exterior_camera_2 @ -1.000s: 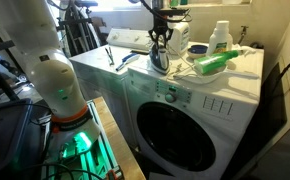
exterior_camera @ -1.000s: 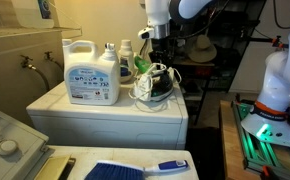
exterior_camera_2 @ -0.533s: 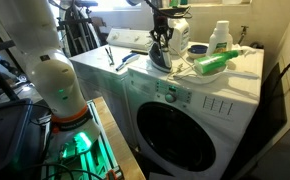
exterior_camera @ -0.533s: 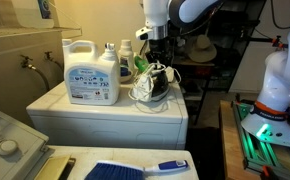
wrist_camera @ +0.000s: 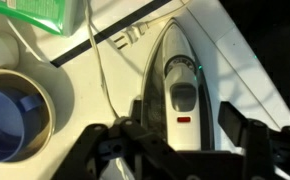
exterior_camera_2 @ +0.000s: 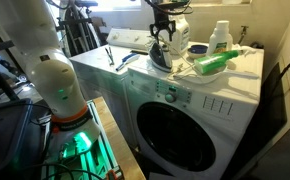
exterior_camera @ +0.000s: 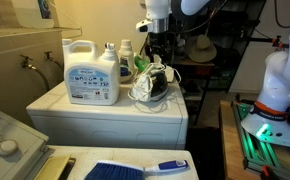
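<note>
The gripper (exterior_camera: 157, 47) hangs over the iron (exterior_camera: 153, 84), fingers spread wide and holding nothing. It has lifted slightly in the last second, so the iron sits free on the tabletop (exterior_camera: 105, 108), its cord (wrist_camera: 103, 75) looped beside it. The iron lies near one tabletop edge. A detergent jug (exterior_camera: 91, 72) and bottles (exterior_camera: 124, 58) crowd the other side, leaving open room mostly overhead.

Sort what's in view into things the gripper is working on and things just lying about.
In hand: black gripper, open, hovering over the dark-and-white clothes iron.
Lying about: big white detergent jug with blue label, green item lying flat, blue scrub brush.
</note>
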Action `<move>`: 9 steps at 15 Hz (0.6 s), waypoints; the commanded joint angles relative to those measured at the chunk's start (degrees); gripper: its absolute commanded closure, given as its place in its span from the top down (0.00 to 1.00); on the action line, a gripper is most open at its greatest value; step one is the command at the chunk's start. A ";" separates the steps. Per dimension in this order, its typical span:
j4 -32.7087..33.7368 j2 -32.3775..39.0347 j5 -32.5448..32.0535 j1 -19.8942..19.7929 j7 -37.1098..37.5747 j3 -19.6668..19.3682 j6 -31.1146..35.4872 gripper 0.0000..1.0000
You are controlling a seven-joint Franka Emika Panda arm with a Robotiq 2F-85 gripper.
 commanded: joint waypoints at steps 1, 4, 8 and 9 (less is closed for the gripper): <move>0.32 -3.75 1.57 0.04 9.89 -0.20 -3.89 1.00; 1.87 -6.12 2.63 0.03 18.01 -0.29 -7.33 1.00; 4.01 -8.48 3.64 0.00 29.37 -0.29 -12.06 1.00; 4.08 -7.03 2.31 0.36 24.95 -0.31 -10.19 1.00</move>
